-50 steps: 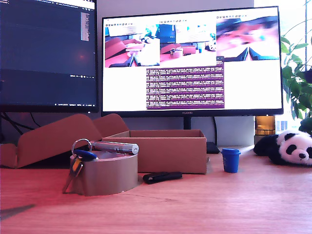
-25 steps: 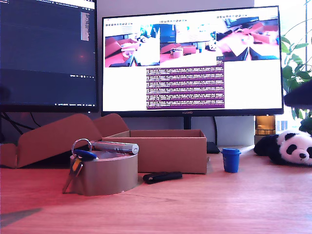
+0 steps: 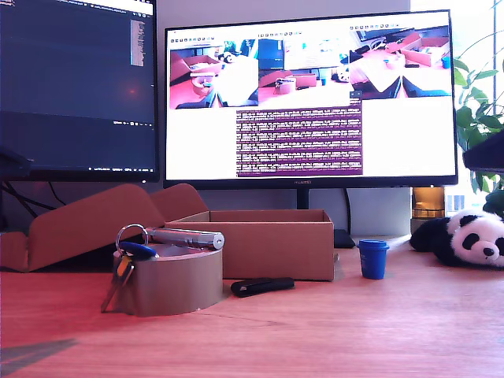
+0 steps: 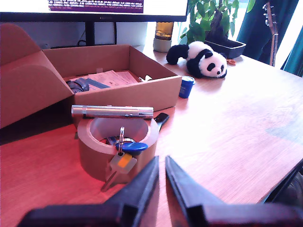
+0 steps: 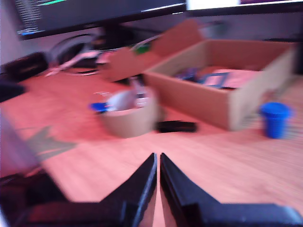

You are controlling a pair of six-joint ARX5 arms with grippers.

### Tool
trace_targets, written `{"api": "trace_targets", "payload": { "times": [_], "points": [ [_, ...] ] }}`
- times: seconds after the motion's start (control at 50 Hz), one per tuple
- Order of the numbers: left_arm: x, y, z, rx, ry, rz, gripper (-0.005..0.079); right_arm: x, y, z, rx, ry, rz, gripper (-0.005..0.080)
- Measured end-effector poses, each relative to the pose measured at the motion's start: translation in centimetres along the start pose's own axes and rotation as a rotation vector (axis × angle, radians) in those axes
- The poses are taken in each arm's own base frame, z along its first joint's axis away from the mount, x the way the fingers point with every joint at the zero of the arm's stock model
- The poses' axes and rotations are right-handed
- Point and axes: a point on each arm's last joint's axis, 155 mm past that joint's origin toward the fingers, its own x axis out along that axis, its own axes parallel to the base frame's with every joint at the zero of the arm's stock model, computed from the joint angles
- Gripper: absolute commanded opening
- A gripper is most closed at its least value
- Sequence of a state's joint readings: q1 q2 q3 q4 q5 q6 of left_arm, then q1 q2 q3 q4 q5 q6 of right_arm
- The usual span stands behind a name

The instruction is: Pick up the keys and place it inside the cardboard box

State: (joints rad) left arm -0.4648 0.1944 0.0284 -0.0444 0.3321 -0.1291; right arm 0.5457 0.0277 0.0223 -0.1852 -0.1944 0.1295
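The keys point(image 4: 124, 152) hang over the near rim of a round brown tape roll point(image 4: 94, 151), blue head on top and an orange-tagged key below. In the exterior view the keys point(image 3: 126, 258) hang on the roll's left side. The cardboard box point(image 3: 272, 244) stands open behind the roll, and the first wrist view shows papers inside the box point(image 4: 109, 71). My first gripper point(image 4: 161, 163) is shut and empty, a short way in front of the keys. My second gripper point(image 5: 157, 158) is shut and empty, farther back from the blurred keys point(image 5: 98, 107) and box point(image 5: 222, 90).
A silver tube point(image 3: 185, 236) lies across the tape roll point(image 3: 177, 279). A flat black stick point(image 3: 262, 286) lies in front of the box, beside a blue cup point(image 3: 373, 258). A toy panda point(image 3: 472, 236) lies at the exterior view's right. Two monitors stand behind. Dark arm parts point(image 3: 484, 161) show at both edges.
Dark arm parts have come into the exterior view at its left and right edges, and the shadow on the table at lower left has grown. Keys, roll and box have not moved.
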Motion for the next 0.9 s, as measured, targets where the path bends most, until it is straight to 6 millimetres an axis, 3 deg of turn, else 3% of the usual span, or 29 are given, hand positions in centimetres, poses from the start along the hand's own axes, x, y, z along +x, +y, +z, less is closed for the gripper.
{"api": "trace_targets", "payload": {
  "times": [0.1,0.18,0.44,0.9],
  "points": [
    [0.0,0.2,0.1,0.001,-0.003,0.009,0.0287,0.0,0.0,0.0,0.001,0.002,-0.001,-0.0013],
    [0.0,0.4,0.5,0.006,-0.020,0.020,0.0362,0.0,0.0,-0.1,0.001,0.003,-0.001,-0.0013],
    [0.1,0.5,2.5,0.031,-0.097,0.035,0.0359,0.0,0.0,-0.1,0.001,0.003,0.000,-0.0013],
    [2.5,1.1,1.1,0.061,-0.027,0.052,0.0359,0.0,0.0,-0.1,0.001,0.003,0.000,-0.0013]
  ]
}}
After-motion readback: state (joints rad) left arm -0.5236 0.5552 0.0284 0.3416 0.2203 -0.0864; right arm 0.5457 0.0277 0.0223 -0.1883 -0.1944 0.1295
